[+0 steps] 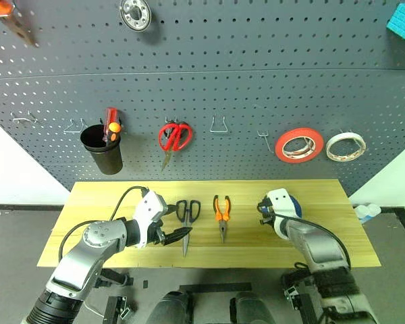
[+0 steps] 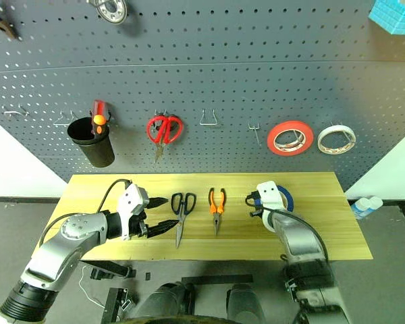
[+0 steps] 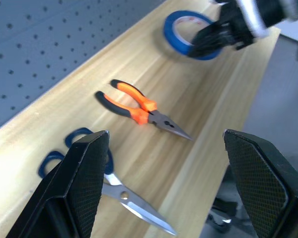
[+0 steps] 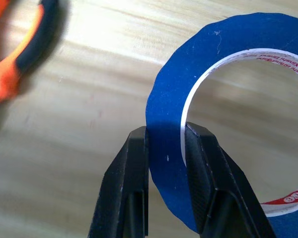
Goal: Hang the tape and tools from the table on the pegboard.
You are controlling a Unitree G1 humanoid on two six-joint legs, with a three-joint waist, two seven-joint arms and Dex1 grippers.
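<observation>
Right gripper jaws clamped on the wall of the blue tape roll, one finger outside, one inside the pale core; in the head view that's right of centre, over the counter. Roll looks tilted up off the wood, can't tell if any edge still touches.

Left gripper jaws spread wide, holding nothing, lower left of centre, just left of the dark-handled scissors. Scissors lie flat, blades pointing toward the near edge. Orange-handled pliers flat just right of them, nose toward the near edge, well apart from the tape.

Pegboard fills the upper frame: black cup with red and orange screwdrivers at left, red-handled scissors hanging centre, red-orange roll and white roll at right.
</observation>
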